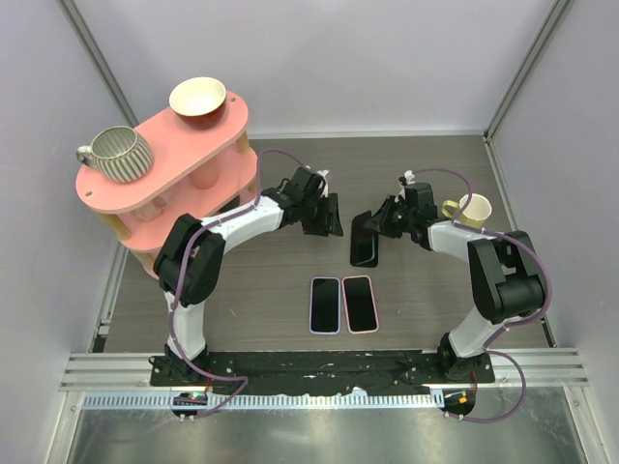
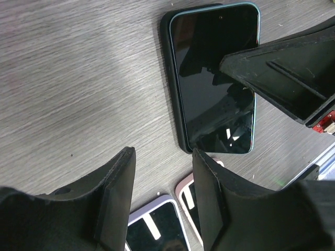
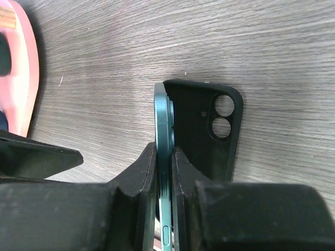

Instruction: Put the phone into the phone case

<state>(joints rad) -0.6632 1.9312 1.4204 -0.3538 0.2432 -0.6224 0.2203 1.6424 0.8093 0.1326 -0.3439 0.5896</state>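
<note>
Tabletop [image 3: 104,52] carries case [image 3: 201,144], phone [image 3: 163,125] edge-up lengthwise along it.

In the upper left of the top view a pink three-tier stand [image 1: 184,159] sits on the grey wood-grain worktop [image 1: 261,290]. Its top deck carries a striped mug [image 1: 121,155] near the left end, handle pointing left. At the far end is a bowl [image 1: 198,97], cream inside and brown outside, well apart from the mug. At the right a pale yellow mug [image 1: 474,209] stands upright on the worktop. In the lower centre two dark-screened handsets lie face up, side by side and nearly touching. The lavender-rimmed handset [image 1: 325,304] is on the left and the pink-rimmed handset [image 1: 359,304] on the right.
</note>
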